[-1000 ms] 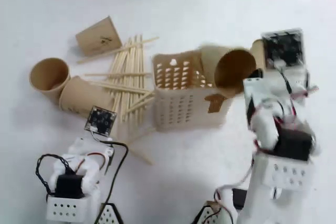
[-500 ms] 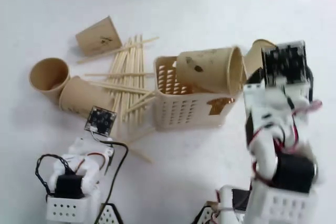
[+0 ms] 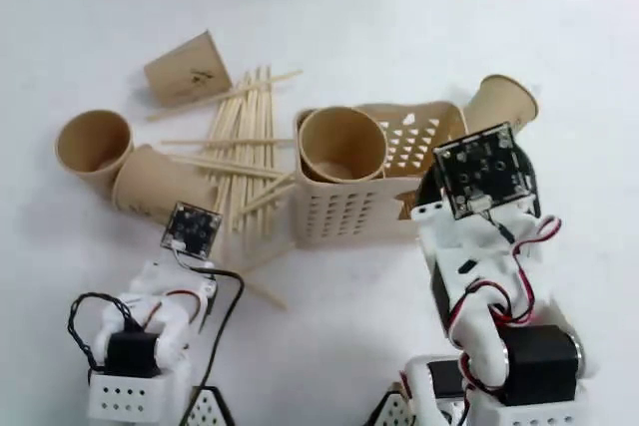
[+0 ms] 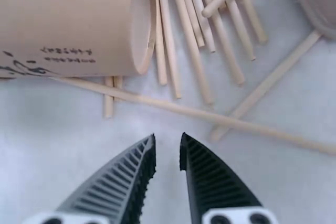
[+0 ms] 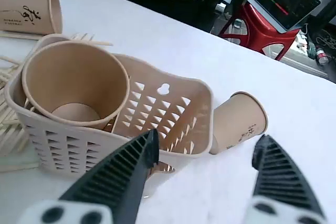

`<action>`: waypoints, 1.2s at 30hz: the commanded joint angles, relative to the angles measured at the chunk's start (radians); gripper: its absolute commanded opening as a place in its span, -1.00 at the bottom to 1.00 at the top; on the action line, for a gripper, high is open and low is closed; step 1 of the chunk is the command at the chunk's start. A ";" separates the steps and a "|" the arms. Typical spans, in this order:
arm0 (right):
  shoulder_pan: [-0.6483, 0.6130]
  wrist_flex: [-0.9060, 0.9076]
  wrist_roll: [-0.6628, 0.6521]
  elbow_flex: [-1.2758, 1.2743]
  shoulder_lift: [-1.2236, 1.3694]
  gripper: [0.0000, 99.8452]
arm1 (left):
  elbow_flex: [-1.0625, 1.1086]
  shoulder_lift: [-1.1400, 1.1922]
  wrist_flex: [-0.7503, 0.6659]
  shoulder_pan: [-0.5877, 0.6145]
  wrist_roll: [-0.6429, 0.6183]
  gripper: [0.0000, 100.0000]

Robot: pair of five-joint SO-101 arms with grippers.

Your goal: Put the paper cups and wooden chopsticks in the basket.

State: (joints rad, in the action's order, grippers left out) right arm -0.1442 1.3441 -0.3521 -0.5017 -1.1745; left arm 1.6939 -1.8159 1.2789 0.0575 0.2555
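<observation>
White table point(image 3: 419, 37), red stool point(image 5: 261, 23) off in the room behind it. Your basket point(image 3: 384, 209) sits mid-table, and one paper cup point(image 3: 342, 144) stands upright inside it, at the end nearest the chopsticks. A second cup point(image 3: 502, 102) lies on its side just outside the basket's far right corner. Over on the left you've got three more: a far cup point(image 3: 188, 69) tipped over, a left cup point(image 3: 95, 147) showing its open mouth, and a near cup point(image 3: 160, 185) lying down. The wooden chopsticks point(image 3: 245, 142) are a loose pile on the table between those cups and the basket; a few reach the basket wall. Your right gripper point(image 5: 207, 140) hangs over the basket's near side, jaws spread wide, nothing in them. Your left gripper point(image 4: 167, 140) sits low over the table, jaws a narrow gap apart and empty, just short of the near cup's rim, which rests on some chopsticks.
</observation>
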 commanded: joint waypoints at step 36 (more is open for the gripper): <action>0.318 0.038 -0.003 0.003 -0.016 -0.42 | 0.000 -0.005 0.005 0.005 0.003 -0.81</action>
State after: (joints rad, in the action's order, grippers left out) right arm 0.1550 1.4239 -0.3521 -0.5033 -1.1930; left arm 1.6939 -1.8159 1.2789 0.0575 0.2555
